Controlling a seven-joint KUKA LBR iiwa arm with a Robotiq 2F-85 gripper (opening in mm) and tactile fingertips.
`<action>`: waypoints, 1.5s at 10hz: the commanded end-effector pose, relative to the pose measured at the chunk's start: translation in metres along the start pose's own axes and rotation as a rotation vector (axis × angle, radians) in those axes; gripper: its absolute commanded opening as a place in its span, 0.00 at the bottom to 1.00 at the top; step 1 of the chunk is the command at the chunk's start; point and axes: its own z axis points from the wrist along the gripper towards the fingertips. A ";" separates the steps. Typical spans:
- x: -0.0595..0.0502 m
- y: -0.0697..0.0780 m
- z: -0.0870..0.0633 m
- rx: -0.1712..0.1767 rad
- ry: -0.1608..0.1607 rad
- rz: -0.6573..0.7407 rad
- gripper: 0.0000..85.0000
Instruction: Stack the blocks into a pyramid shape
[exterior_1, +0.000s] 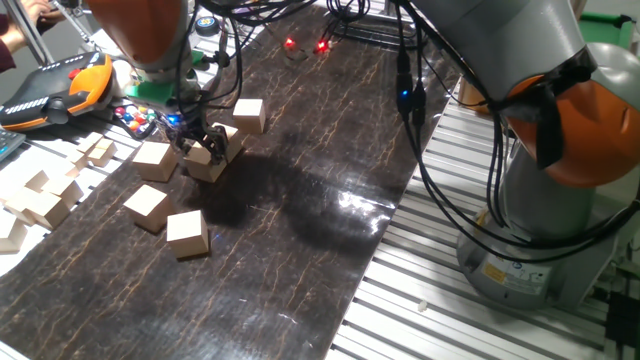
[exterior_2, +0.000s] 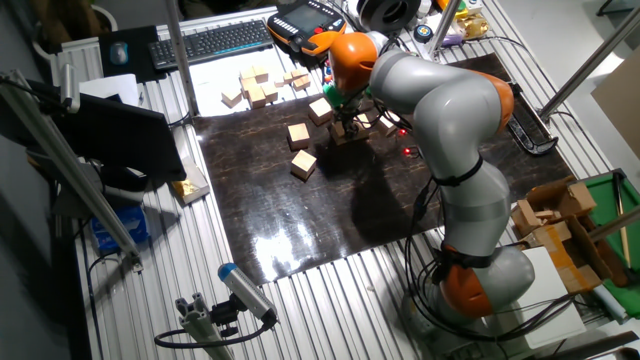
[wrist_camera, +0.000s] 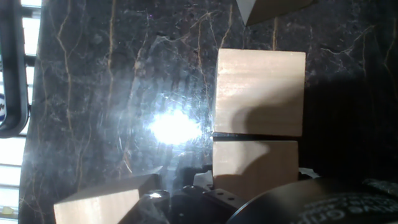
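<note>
I am reading the hand view first, since it is looking straight down the gripper. Nearest the lens, a plain light-tan wooden cube (wrist_camera: 254, 163) is sitting at the bottom edge right against the gripper body, and a second cube of the same wood (wrist_camera: 259, 92) is lying just beyond it, face to face, with only a thin dark seam between them. So the pair is forming a short row running directly away from the hand, and I am judging that the coming move depends on keeping that line straight.

From one fixed view, the gripper (exterior_1: 205, 143) is sitting low on the dark marbled tabletop (exterior_1: 300, 250), its fingers straddling a tan cube (exterior_1: 209, 160); whether they are squeezing it or merely bracketing it I cannot tell.

Further out, loose cubes are lying scattered: one (exterior_1: 155, 160) just beside the gripper, two (exterior_1: 147, 207) (exterior_1: 187, 233) nearer the camera, one (exterior_1: 248, 114) behind. All are looking unpainted, square-edged and equal in size. No second tier is showing yet.
</note>
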 end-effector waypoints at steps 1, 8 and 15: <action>0.000 0.000 0.000 0.001 0.002 0.001 0.01; -0.002 0.001 -0.001 0.007 -0.005 -0.005 0.01; -0.005 0.000 0.001 0.007 -0.005 0.001 0.01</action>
